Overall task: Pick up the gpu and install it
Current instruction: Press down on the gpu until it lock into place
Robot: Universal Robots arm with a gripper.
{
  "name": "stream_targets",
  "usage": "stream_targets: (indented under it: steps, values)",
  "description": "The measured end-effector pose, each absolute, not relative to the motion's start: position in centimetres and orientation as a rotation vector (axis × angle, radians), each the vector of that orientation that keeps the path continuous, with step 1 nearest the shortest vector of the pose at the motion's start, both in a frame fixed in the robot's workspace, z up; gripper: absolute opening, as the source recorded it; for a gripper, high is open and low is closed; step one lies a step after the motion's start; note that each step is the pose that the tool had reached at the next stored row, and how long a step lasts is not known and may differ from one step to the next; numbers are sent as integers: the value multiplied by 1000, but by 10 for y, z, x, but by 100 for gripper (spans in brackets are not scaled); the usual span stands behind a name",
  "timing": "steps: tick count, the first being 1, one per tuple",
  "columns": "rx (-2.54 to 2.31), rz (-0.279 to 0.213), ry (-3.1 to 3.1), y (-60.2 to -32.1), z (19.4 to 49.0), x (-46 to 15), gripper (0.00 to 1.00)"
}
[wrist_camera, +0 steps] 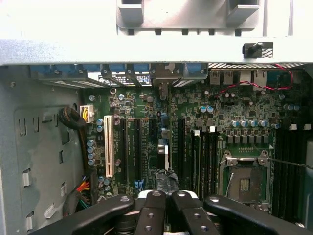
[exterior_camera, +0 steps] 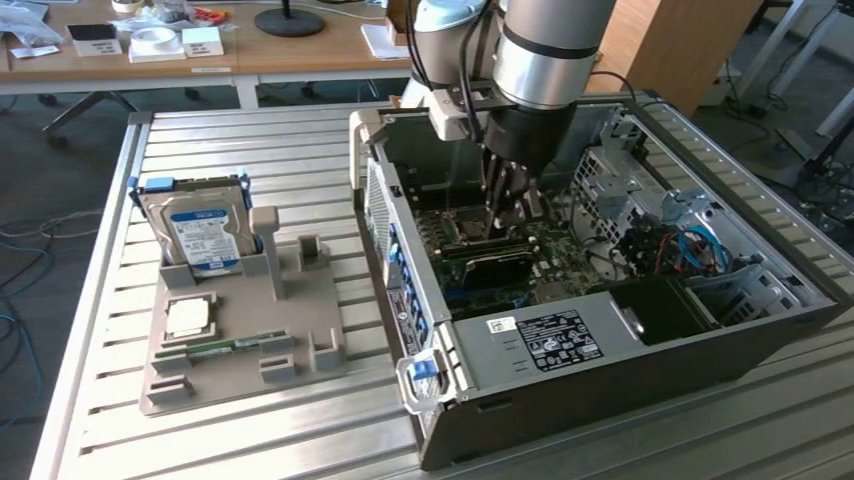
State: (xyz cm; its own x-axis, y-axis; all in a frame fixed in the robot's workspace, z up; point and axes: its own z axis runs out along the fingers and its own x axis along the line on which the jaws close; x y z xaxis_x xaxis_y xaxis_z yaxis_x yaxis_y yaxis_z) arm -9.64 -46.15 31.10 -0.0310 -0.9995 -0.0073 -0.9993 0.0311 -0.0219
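We are working the install step, not the pickup: the claw [exterior_camera: 505,225] is reaching down inside the open computer case [exterior_camera: 574,385], low over the motherboard [wrist_camera: 220,112]. In the wrist view the claw [wrist_camera: 167,197] is showing its 2 fingers [wrist_camera: 152,205] drawn almost together, with hardly a gap between the tips. The gpu [wrist_camera: 164,156] is appearing edge-on just beyond those tips, standing upright along 1 of the long expansion slots; in the exterior view we are taking the dark slab [exterior_camera: 497,262] directly under the claw to be the same card. We cannot tell whether the fingers are nipping its top edge or merely resting above it, nor whether it is fully seated. Out on the worktop [exterior_camera: 267,140], the grey holder [exterior_camera: 240,375] is keeping the hard drive [exterior_camera: 200,235] and the RAM stick [exterior_camera: 220,347]. We are judging that the next move is calling for straight, even downward pressure, with the card staying square in its slot.
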Motion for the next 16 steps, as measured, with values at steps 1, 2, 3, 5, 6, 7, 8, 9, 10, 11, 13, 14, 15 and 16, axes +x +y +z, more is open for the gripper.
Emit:
stream_targets:
  steps: [1,2,3,5,6,7,8,9,10,11,13,14,15,16]
  values:
    - [-2172,-16,2241,-461,311,-96,11]
    - [-2172,-16,2241,-461,311,-96,11]
    - [-2172,-17,2241,-462,311,-96,11]
    - [-2172,-17,2241,-461,311,-96,11]
    - [-2172,-17,2241,-461,311,-96,11]
    - [-2172,-17,2241,-462,311,-96,11]
    - [-2172,-17,2241,-462,311,-96,11]
    - [-2173,-17,2241,-461,311,-95,11]
    - [-2172,-17,2241,-461,311,-94,11]
    - [-2173,-17,2241,-461,311,-93,11]
    - [-2172,-17,2241,-462,311,-92,11]
    - [-2172,-17,2241,-462,311,-92,11]
    - [-2172,-17,2241,-462,311,-92,11]
    - [-2172,-16,2241,-461,311,-92,11]
